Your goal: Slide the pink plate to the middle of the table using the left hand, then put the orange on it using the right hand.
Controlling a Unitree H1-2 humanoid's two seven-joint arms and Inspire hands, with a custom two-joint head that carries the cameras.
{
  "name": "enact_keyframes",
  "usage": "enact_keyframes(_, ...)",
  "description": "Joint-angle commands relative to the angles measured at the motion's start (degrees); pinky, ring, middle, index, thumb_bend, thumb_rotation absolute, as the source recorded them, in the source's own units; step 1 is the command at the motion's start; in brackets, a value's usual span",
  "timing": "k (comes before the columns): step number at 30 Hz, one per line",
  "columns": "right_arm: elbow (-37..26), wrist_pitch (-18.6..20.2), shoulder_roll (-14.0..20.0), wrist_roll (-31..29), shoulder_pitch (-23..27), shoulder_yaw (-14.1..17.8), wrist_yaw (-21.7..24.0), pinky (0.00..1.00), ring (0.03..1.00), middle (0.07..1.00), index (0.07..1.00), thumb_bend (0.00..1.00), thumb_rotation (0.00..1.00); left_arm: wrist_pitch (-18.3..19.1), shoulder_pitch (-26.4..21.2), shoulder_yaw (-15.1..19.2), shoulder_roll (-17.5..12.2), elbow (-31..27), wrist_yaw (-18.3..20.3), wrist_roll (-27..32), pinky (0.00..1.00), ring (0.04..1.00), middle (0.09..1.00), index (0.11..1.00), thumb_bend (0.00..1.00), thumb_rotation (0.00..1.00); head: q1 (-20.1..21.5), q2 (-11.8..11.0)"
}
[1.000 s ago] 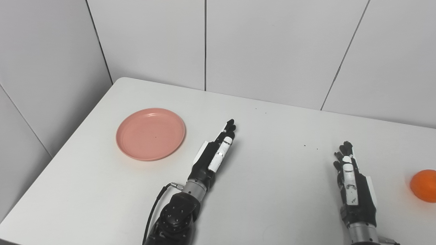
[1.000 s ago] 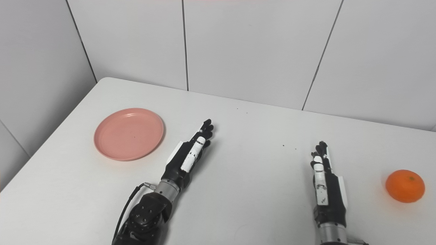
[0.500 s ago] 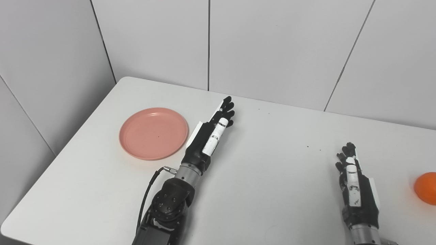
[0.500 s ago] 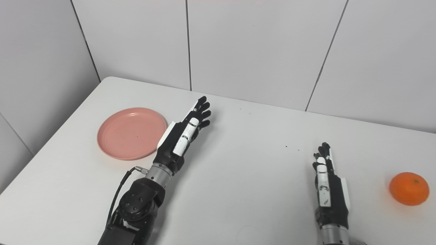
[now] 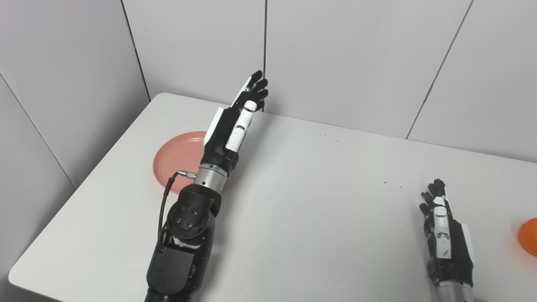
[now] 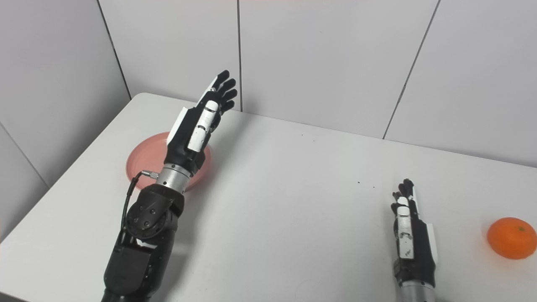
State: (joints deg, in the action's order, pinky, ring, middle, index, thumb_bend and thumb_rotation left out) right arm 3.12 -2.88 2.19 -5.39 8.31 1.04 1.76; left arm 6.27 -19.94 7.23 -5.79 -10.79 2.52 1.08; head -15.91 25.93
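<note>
The pink plate [image 5: 178,155] lies on the left side of the white table, partly hidden behind my left arm. My left hand [image 5: 237,119] is raised above the table over the plate's right part, open, fingers stretched toward the back wall and holding nothing. The orange [image 6: 512,238] sits at the table's far right, cut by the picture edge in the left eye view. My right hand [image 6: 409,235] is held on edge low over the table a short way left of the orange, open and apart from it.
The white table [image 5: 319,197] has a rounded back-left corner and meets a grey panelled wall [image 5: 335,58] at the back. A few small dark specks [image 5: 392,184] lie on the table right of centre.
My left hand has lifted off the table and swung up and leftward, now covering part of the plate. The view has shifted a little. My right hand and the orange stay put.
</note>
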Motion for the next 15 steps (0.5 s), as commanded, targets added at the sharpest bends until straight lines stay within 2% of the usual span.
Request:
enact_keyframes(1,-0.11,-1.06,-0.34,-0.94,0.88,0.37,0.61,1.00,1.000,1.000,1.000,0.19,1.00,-0.67,-2.67,1.17,-1.55,-0.90,-0.49,1.48,0.91,0.922,0.936,0.925,0.48,0.95,0.01,0.06)
enact_keyframes(4,-0.24,-0.88,-0.33,-1.15,0.81,0.32,0.62,1.00,1.000,1.000,1.000,0.19,1.00,0.41,-3.15,2.87,-3.29,-1.31,-0.76,2.40,0.92,0.924,0.938,0.927,0.48,0.96,0.01,0.06)
enact_keyframes(7,-0.37,-0.91,-0.11,-1.01,0.71,0.12,0.76,1.00,1.000,1.000,1.000,0.20,1.00,1.61,-3.67,4.57,-4.83,-1.67,-1.26,3.18,0.92,0.934,0.950,0.935,0.43,0.98,0.07,0.01)
enact_keyframes(15,-1.04,-0.85,0.02,-1.17,0.41,-0.03,0.87,1.00,1.000,1.000,1.000,0.19,1.00,1.27,-3.80,8.82,-8.95,0.76,-1.34,6.60,0.93,0.937,0.943,0.927,0.41,0.99,-0.20,-0.23)
